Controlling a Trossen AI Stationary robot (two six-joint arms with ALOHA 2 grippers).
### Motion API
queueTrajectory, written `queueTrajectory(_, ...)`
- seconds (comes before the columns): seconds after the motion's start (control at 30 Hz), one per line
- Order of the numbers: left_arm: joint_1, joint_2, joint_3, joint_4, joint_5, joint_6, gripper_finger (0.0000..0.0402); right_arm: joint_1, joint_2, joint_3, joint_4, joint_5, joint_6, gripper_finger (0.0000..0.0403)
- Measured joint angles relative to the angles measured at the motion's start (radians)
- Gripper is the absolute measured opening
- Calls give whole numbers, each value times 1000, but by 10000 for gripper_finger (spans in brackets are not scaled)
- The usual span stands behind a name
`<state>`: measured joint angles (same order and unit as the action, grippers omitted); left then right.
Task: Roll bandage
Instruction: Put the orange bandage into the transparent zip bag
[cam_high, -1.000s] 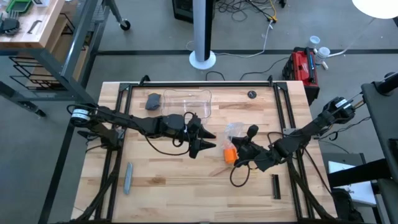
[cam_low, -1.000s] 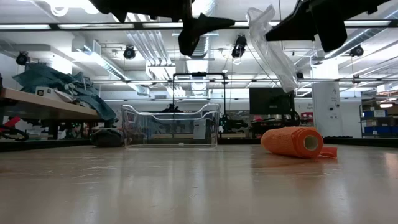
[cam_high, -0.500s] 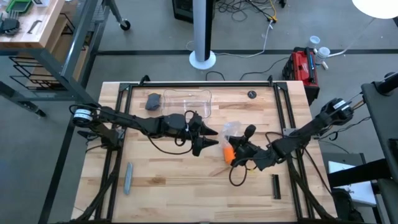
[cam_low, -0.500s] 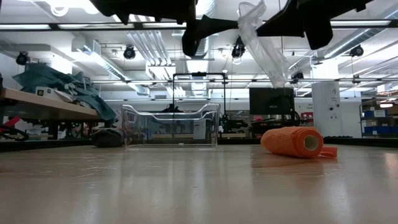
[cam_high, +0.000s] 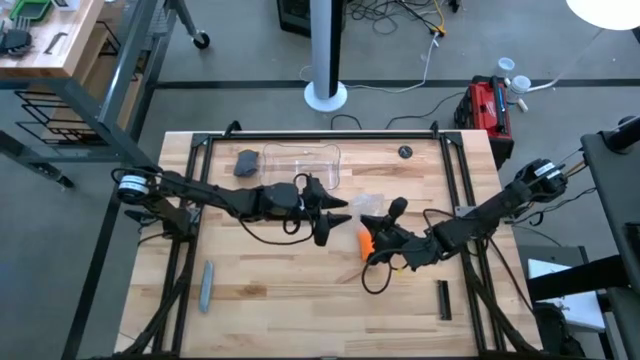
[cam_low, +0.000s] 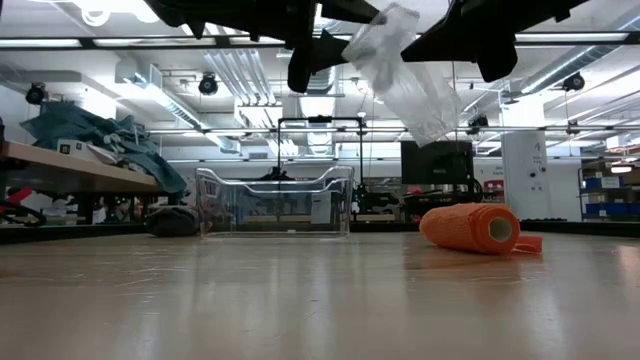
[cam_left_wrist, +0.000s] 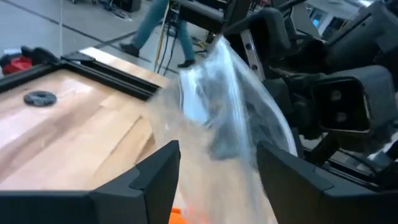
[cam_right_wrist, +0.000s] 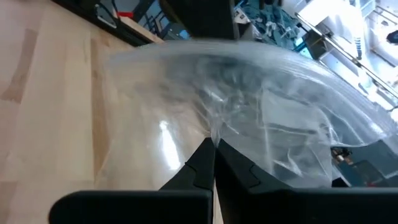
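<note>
Bright orange roll of soft stretchy bandage (cam_low: 470, 228) lying on its side on the pale wooden surface (cam_high: 280, 280), a short loose tail trailing flat from the end nearer the right arm; open core visible in the low view, so the long axis runs roughly level with the surface. In the high view only a sliver of orange (cam_high: 366, 241) showing, just under the right arm's wrist.

Crumpled clear plastic wrapper (cam_low: 400, 70) hanging in the air above the bandage, not touching it. Right gripper (cam_right_wrist: 213, 144) directly above the bandage, jaws pressed together on a pinch of that wrapper. Left gripper (cam_left_wrist: 217, 165) level with the wrapper, on the side of the bandage towards the left arm, jaws apart with the plastic film between or just ahead of them; contact with the film possibly made, hard to judge through the blur.

Relation that matters: bandage straight below the right jaws and below and off to one side of the left jaws, right arm clearly the nearer. Neither pair free for the roll while the wrapper sits between them. Clear plastic tray (cam_high: 300, 165) well beyond the bandage towards the far edge.
</note>
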<state>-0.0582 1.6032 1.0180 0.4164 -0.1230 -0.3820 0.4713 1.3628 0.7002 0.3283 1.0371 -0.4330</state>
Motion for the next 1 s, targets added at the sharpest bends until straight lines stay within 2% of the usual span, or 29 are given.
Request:
queueTrajectory(0.1, -1, 7, 1, -3, 1, 24, 148, -10, 0, 0, 3, -15, 17, 0)
queueTrajectory(0.23, -1, 10, 1, -13, -1, 30, 29, -20, 0, 0, 6, -25, 32, 0)
queueTrajectory(0.27, -1, 10, 1, -13, -12, 29, 16, -20, 0, 0, 5, -25, 37, 0)
queueTrajectory(0.6, -23, -31, 1, -108, -292, 114, 1, -11, -1, -3, -26, -26, 151, 0)
queueTrajectory(0.77, -56, -63, 1, -143, -490, 161, 0, -14, -1, -4, -119, -17, 293, 0)
queueTrajectory(1.0, -94, -72, 1, -150, -665, 207, 0, -34, -16, -5, -102, -16, 494, 0)
